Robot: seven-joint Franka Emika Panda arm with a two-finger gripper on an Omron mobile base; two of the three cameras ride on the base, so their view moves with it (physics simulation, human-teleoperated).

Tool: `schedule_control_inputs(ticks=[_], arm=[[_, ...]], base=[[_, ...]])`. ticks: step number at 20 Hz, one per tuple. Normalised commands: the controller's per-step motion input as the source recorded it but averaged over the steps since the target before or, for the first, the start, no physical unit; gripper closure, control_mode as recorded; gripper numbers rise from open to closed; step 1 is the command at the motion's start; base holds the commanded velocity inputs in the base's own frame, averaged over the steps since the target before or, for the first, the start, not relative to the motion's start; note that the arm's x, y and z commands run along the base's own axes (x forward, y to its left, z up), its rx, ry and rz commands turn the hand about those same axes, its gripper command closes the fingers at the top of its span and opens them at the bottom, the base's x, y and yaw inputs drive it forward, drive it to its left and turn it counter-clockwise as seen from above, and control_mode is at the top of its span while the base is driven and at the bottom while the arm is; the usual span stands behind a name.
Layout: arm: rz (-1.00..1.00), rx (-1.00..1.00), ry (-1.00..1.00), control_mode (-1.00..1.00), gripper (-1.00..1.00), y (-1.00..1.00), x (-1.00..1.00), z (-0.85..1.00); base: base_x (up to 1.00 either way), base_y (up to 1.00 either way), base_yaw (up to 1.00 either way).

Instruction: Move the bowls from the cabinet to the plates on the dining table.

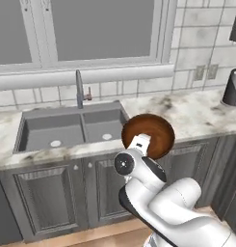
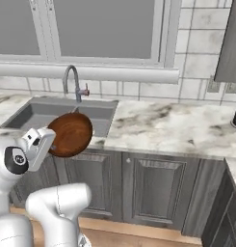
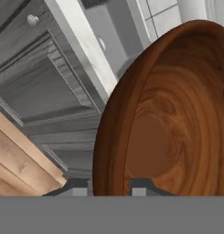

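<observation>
The white, grey-veined marble table [image 1: 196, 116] with its grey double sink [image 1: 66, 130] lay beyond and below the fingers, and the grey raised-panel doors [image 2: 153, 188] under it stood past the fingers and lower. No plate appeared on the stretch of table in view, so the set-down place was judged to lie elsewhere and a carry remained.

The round dark reddish-brown wooden bowl [image 1: 149, 135] was held off every surface, in front of the sink edge and clear of the marble. It stood on edge rather than level: its hollow faced back toward the arm, and its rim plane ran nearly upright.

The fingers [image 3: 111, 186] were closed on the bowl's lower rim, one finger on the inside wall and the other on the outside, so the rim passed between them. The bowl body rose away from the fingers along their pointing direction. The coming move was judged to turn on this tilt: the hand would need rolling until the rim lay level before release.
</observation>
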Motion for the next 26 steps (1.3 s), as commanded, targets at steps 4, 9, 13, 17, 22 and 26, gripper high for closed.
schedule_control_inputs(ticks=[4, 9, 13, 17, 22, 26], arm=[[0.00, 0.00, 0.00, 1.00, 1.00, 0.00, 0.00, 0.00], [0.00, 0.00, 0.00, 1.00, 1.00, 0.00, 0.00, 0.00], [0.00, 0.00, 0.00, 1.00, 1.00, 0.00, 0.00, 0.00], [0.00, 0.00, 0.00, 1.00, 1.00, 0.00, 0.00, 0.00], [0.00, 0.00, 0.00, 1.00, 1.00, 0.00, 0.00, 0.00], [0.00, 0.00, 0.00, 1.00, 1.00, 0.00, 0.00, 0.00]], base=[[-0.21, 0.00, 0.50], [-0.20, 0.00, 0.49], [-0.17, 0.01, 0.49], [-0.11, 0.04, 0.47], [-0.02, 0.07, 0.45], [0.00, 0.10, 0.46]])
